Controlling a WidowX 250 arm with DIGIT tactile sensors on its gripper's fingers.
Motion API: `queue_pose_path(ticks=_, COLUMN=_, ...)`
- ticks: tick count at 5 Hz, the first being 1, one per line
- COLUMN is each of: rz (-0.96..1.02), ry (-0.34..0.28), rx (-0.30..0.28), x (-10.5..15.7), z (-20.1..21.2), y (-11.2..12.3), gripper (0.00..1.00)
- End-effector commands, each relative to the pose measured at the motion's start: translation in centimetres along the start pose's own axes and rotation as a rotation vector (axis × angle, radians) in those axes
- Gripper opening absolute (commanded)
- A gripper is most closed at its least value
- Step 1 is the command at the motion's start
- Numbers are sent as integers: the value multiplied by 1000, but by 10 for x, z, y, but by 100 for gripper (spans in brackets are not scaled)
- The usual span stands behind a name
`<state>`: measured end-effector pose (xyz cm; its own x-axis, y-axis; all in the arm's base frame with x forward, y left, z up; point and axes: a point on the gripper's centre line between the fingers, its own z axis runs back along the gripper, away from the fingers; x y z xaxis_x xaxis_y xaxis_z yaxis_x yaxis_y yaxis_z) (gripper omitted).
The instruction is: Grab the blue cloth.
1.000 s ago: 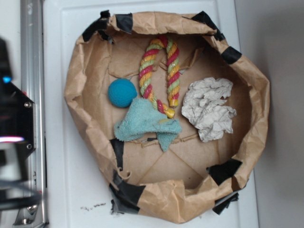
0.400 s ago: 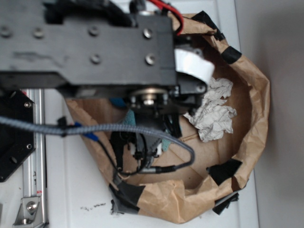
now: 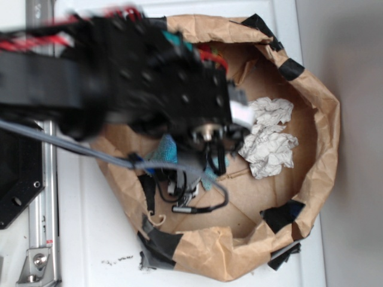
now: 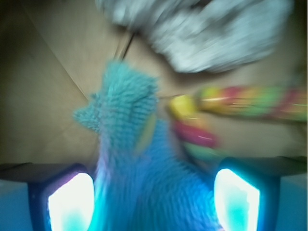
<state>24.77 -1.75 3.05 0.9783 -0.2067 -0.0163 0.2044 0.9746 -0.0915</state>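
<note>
The blue cloth (image 4: 144, 159) is a fuzzy teal washcloth lying on the brown paper floor of the bag. In the wrist view it fills the space between my two glowing fingers (image 4: 72, 202), which stand wide apart on either side of it. My gripper (image 4: 153, 204) is open and low over the cloth. In the exterior view my arm covers most of the cloth (image 3: 167, 149); only small teal patches show beside the gripper (image 3: 200, 161). The teal ball is hidden under the arm.
A crumpled white-grey paper wad (image 3: 269, 143) lies right of the gripper, also in the wrist view (image 4: 207, 33). A striped rope toy (image 4: 240, 101) lies just beside the cloth. The brown paper bag wall (image 3: 317, 119) with black tape rings everything.
My arm swung in over the bag and has shifted down and slightly right since 0.4 s ago; it now covers the ball, rope and most of the cloth.
</note>
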Motion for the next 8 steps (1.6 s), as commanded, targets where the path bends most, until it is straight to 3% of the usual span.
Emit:
queue_pose_path(ticks=1, rz=-159, ry=-54, rx=-114, x=23, z=-17, y=-41, gripper=42)
queue_pose_path(ticks=2, rz=-164, ry=-69, rx=-108, x=11, z=-4, y=-40, gripper=0)
queue_pose_path(ticks=4, rz=-169, ry=-53, rx=-49, x=-6, z=23, y=-44, gripper=0)
queue_pose_path(ticks=5, rz=-141, ry=-49, rx=64, x=-15, z=63, y=-42, gripper=0)
queue_pose_path(ticks=7, rz=71, ry=-182, rx=52, x=-45, z=165, y=-15, gripper=0)
queue_pose_path(ticks=8, rz=53, ry=-207, rx=30, x=-39, z=166, y=-16, gripper=0)
